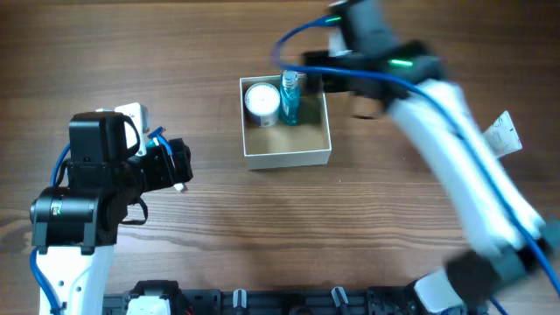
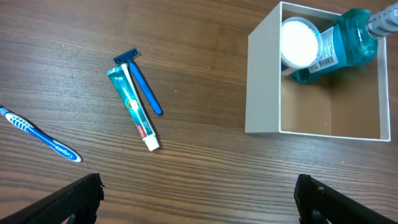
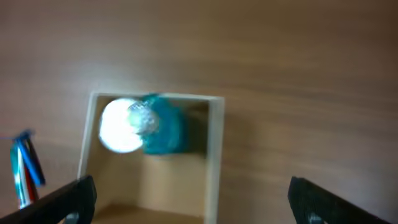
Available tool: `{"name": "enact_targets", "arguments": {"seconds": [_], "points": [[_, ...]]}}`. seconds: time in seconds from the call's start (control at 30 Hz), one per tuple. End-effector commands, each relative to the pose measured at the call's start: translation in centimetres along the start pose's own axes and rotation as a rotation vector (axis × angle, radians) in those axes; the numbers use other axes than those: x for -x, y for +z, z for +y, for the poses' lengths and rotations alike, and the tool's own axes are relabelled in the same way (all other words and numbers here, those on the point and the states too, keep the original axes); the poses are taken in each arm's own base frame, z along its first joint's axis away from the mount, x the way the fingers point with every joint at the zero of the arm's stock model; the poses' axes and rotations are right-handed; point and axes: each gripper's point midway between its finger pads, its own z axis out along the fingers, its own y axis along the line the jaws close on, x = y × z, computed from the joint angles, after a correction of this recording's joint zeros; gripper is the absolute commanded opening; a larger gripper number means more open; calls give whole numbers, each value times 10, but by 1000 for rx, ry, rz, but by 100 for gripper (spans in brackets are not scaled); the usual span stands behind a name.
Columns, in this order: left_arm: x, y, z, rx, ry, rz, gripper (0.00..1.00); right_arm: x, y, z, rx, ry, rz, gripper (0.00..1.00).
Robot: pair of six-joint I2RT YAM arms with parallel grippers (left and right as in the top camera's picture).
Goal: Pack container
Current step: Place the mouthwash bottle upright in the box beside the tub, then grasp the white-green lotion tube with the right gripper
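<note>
Left wrist view: the left gripper [image 2: 199,200] hangs spread wide, empty. Beyond it on the wooden table [image 2: 199,62] lie a blue toothbrush [image 2: 38,134], a toothpaste tube [image 2: 134,109] and, just beside it, a blue razor [image 2: 144,87]. Farther right sits the container [image 2: 264,81], holding a white-lidded jar [image 2: 300,42] and a teal mouthwash bottle [image 2: 348,43]. The right gripper [image 3: 196,200] hovers above it, fingers apart, holding nothing.

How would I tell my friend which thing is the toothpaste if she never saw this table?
Find the big square container with white walls on the wooden table. To its left in the left wrist view lie three long things. The toothpaste is the flat green-and-white tube with a white cap, wider than the thin blue razor right beside it and the blue toothbrush lying farther off.
</note>
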Motion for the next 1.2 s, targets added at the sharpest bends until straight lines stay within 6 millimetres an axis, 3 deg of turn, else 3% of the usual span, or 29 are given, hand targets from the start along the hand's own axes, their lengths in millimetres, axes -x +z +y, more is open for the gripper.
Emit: {"name": "enact_targets", "arguments": {"seconds": [0.0,0.1,0.17,0.3,0.43,0.7,0.83,1.03,1.17], "points": [[5,-5,-3,-17,-13,-17,100,7,-77,-96,-166,177,-106,100],[6,-5,-3,-17,-13,-17,100,-15,-108,-166,-281,287,-77,100],[6,-5,-3,-17,-13,-17,100,-29,-111,-201,-318,290,-23,100],[6,-5,-3,-17,-13,-17,100,-65,-89,-249,-377,352,124,100],[6,-5,-3,-17,-13,-17,100,-101,-56,-280,-395,441,268,100],[6,-5,-3,-17,-13,-17,100,-123,-14,-303,-388,484,394,100],[6,-5,-3,-17,-13,-17,100,-138,-2,-309,-376,495,474,89],[6,-5,-3,-17,-13,-17,100,-146,2,-309,-363,481,518,56],[6,-5,-3,-17,-13,-17,100,-147,1,-309,-362,482,524,24]]}}
